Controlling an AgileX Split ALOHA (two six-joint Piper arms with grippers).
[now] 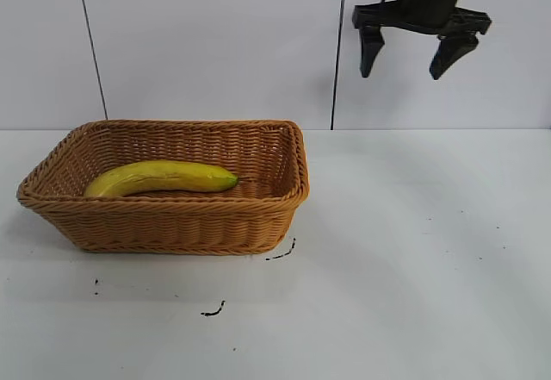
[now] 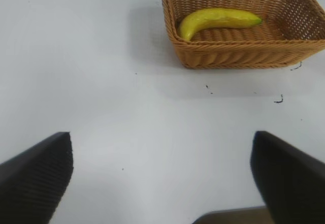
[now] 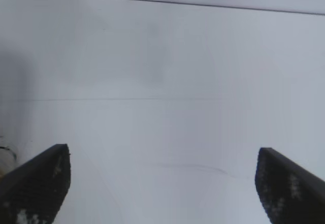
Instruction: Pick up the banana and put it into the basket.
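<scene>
Banana [image 1: 164,177] lies inside the basket [image 1: 172,225], below and well left of the right gripper [image 1: 413,52], which hangs high, spread, empty. Left gripper [image 2: 162,178] spread, well apart. Judged complete; hold clear, avoid the rim.

Bright even light; soft shadow beside basket [image 1: 172,225]; wrist views slightly blurred

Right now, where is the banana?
The banana lies inside the basket at the left of the exterior view, greenish tip pointing toward the middle of the table. The open right gripper hangs high up at the right, away from it.
</scene>
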